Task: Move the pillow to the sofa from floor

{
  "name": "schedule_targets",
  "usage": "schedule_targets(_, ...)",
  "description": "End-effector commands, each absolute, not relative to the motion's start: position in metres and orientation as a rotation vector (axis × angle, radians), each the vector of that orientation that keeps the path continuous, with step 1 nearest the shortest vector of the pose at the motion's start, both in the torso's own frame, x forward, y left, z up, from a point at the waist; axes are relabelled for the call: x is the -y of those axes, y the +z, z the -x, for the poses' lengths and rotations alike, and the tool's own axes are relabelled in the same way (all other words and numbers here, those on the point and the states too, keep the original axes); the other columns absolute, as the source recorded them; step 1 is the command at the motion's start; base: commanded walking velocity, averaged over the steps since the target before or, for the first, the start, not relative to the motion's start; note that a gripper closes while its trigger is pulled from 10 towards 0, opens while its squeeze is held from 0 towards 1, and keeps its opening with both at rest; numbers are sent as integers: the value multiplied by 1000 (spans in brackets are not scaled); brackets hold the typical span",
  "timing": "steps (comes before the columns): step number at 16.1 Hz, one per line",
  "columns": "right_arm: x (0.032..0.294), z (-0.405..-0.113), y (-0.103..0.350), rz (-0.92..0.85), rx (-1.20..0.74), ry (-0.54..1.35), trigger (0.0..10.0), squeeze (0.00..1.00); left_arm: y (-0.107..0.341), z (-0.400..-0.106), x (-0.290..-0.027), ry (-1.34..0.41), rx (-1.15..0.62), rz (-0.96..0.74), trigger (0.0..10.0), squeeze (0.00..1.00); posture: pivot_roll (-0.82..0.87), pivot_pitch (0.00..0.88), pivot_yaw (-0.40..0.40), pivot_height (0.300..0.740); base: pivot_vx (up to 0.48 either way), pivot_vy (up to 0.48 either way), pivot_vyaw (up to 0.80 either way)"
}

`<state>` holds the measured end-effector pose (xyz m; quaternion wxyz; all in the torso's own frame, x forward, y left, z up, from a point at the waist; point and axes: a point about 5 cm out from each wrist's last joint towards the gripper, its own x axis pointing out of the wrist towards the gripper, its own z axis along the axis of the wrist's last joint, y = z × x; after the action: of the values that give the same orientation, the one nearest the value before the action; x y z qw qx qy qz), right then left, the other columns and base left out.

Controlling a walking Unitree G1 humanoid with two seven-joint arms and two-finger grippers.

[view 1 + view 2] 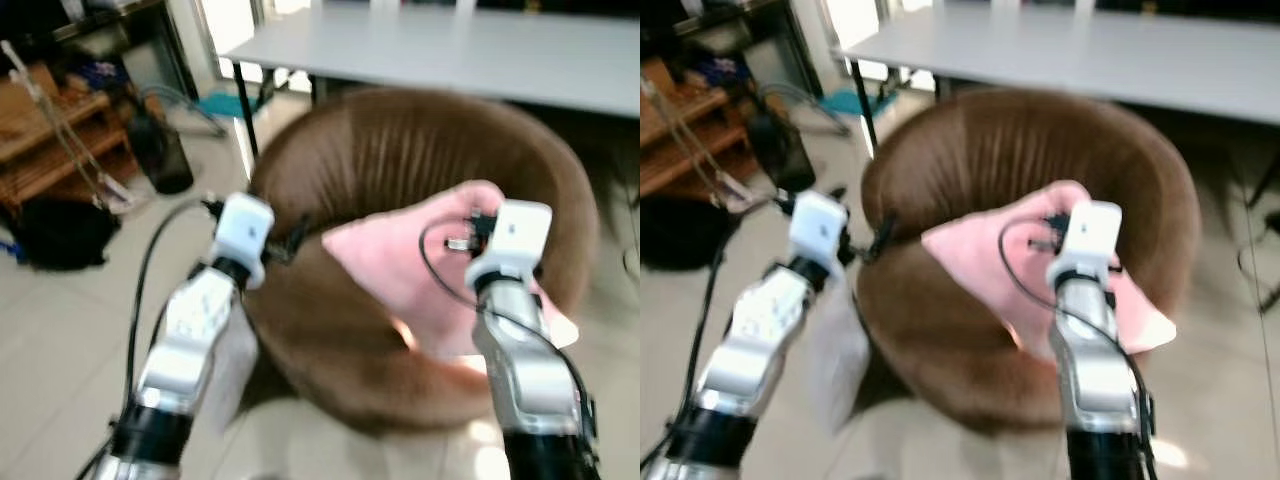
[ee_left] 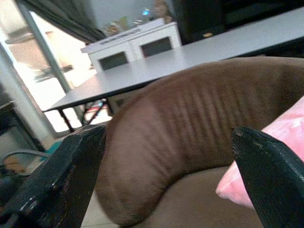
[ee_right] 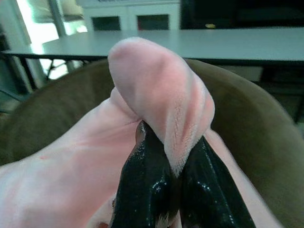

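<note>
Right end effector [image 3: 173, 190] is pinched tight on a fold of the pink pillow [image 1: 400, 270], which lies over the brown sofa [image 1: 400, 160] seat. Left end effector [image 2: 171, 180] gapes wide beside the sofa's rim. The pillow looks soft, light and floppy, so a bunched corner should hold best.

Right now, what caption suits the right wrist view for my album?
Right gripper pinching a fold of the pink pillow over the brown sofa.
</note>
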<state>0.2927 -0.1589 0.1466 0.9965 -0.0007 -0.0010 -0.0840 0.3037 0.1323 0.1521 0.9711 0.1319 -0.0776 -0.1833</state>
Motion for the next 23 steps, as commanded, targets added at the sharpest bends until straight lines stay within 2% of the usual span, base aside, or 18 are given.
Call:
schedule_targets(1,149,-295,159,-16,53,-128,10000,0,150,-304,-141,-348,141,-275,10000,0,-61,0,63,740,375,0,0)
schedule_targets(3,149,-295,157,-14,47,-130,10000,0,150,-304,-142,-353,140,-278,10000,0,-60,0,64,740,375,0,-800)
schedule_targets(7,146,-296,155,4,39,-114,10000,0,149,-302,-142,-359,138,-288,10000,0,-55,0,62,740,357,0,0)
schedule_targets(10,145,-299,153,30,24,-87,10000,0,147,-300,-143,-376,127,-300,10000,0,-48,0,59,740,0,0,0)
schedule_targets(11,145,-300,153,29,21,-85,10000,0,147,-299,-143,-392,123,-303,10000,0,-48,0,59,740,0,0,0)
schedule_targets(13,147,-306,150,49,-1,-63,10000,0,146,-291,-140,-539,109,-300,10000,0,-47,0,65,740,0,0,0)
schedule_targets(15,148,-317,142,81,-45,-72,10000,0,140,-283,-142,-650,51,-328,10000,0,-31,0,63,740,0,0,0)
schedule_targets(19,144,-347,127,134,-160,-112,10000,0,137,-269,-154,-734,-26,-332,10000,0,0,8,64,740,0,0,0)
schedule_targets(23,121,-376,124,158,-227,-88,10000,0,136,-250,-164,-777,-84,-347,10000,0,38,105,39,740,0,0,0)
